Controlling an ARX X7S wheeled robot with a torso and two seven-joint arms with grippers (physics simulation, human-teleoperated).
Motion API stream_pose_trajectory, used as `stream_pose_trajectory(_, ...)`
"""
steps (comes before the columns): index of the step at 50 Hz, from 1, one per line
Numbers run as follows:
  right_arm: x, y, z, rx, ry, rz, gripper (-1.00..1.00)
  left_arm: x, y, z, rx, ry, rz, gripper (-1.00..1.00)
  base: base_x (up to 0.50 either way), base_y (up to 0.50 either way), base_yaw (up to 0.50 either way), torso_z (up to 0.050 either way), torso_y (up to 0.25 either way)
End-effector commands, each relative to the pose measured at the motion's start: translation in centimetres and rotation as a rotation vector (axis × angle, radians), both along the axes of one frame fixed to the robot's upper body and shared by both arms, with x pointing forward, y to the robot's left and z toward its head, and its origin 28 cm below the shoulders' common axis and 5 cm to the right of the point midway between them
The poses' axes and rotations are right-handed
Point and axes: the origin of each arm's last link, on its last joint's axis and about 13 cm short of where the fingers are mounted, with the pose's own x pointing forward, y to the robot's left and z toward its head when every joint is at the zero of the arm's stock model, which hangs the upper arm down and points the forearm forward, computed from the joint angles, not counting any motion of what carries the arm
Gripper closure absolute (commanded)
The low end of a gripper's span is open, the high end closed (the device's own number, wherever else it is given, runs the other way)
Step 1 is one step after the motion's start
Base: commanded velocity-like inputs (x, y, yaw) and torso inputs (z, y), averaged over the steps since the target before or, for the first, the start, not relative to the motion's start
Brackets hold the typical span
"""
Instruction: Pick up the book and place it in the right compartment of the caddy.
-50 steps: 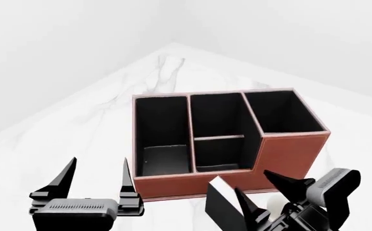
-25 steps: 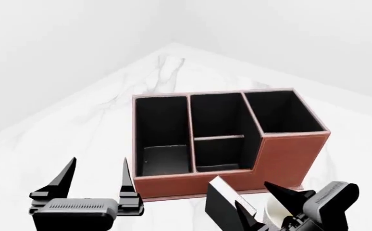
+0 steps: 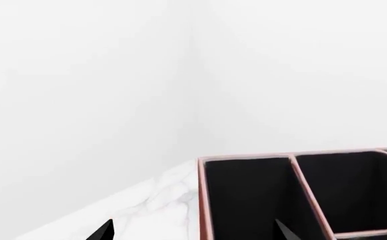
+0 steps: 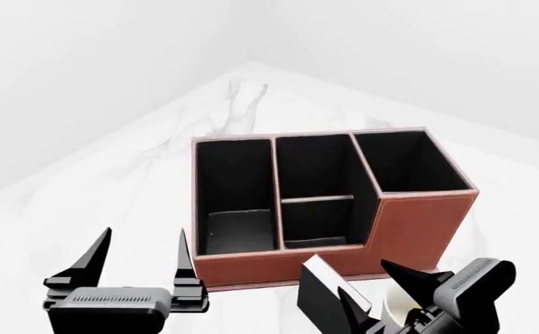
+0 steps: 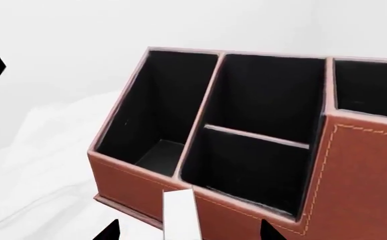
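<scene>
White marble tabletop, grey veins; plain white walls meeting in corner behind

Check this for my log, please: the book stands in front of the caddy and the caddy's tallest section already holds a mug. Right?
Not quite. The book does stand in front of the caddy, but the tallest section is empty; the head view shows only black lining inside.

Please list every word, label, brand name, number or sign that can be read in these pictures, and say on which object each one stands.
None: no view shows readable text.
The caddy has plain brown walls with stitching only.
The book shows a black cover and white page edges, no title.
The left hand and right hand carry ribbed grilles, no lettering.
The marble table has veins only.
</scene>
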Motion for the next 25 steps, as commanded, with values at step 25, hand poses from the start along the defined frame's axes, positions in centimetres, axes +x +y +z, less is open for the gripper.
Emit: stream_pose_trajectory(25, 0.8, 0.5, -1.3, -0.006, 0.020, 0.009, -1.00, -0.3, -0.1, 0.4, -0.001, -0.011, 0.005, -1.00, 0.00, 0.00, 0.00, 0.000, 0.000)
